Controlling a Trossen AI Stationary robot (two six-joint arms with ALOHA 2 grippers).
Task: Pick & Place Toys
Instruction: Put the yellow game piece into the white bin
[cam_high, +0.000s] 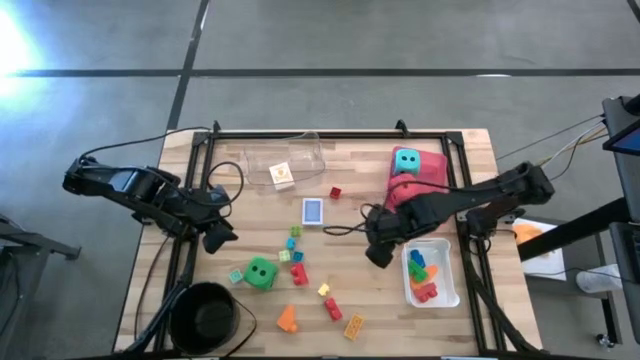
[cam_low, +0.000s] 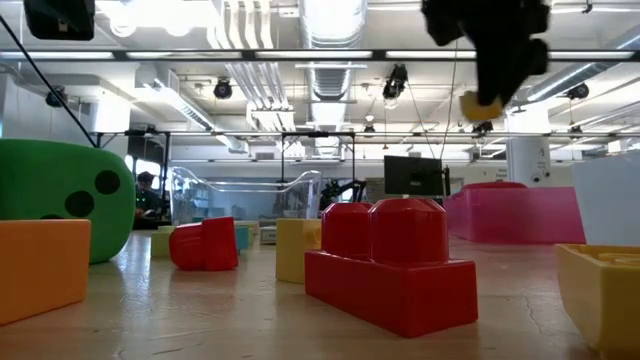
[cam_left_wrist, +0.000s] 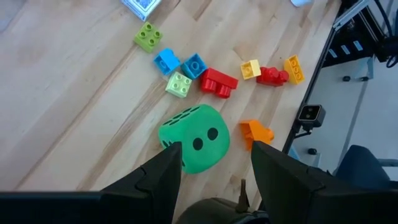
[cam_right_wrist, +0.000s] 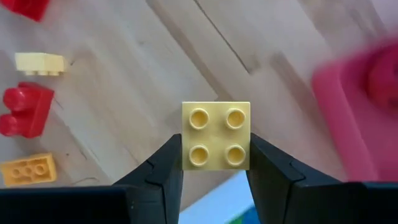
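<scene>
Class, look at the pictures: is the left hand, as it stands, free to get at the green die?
Probably yes. The left hand hangs open above the green die, with nothing between them; the orange brick beside it lies clear.

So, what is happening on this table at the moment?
The robot is sorting toys. The right gripper holds a yellow brick above the table, next to the white tray that already contains several bricks. The left gripper is open and hovers over the green die. Many bricks lie loose on the table.
</scene>
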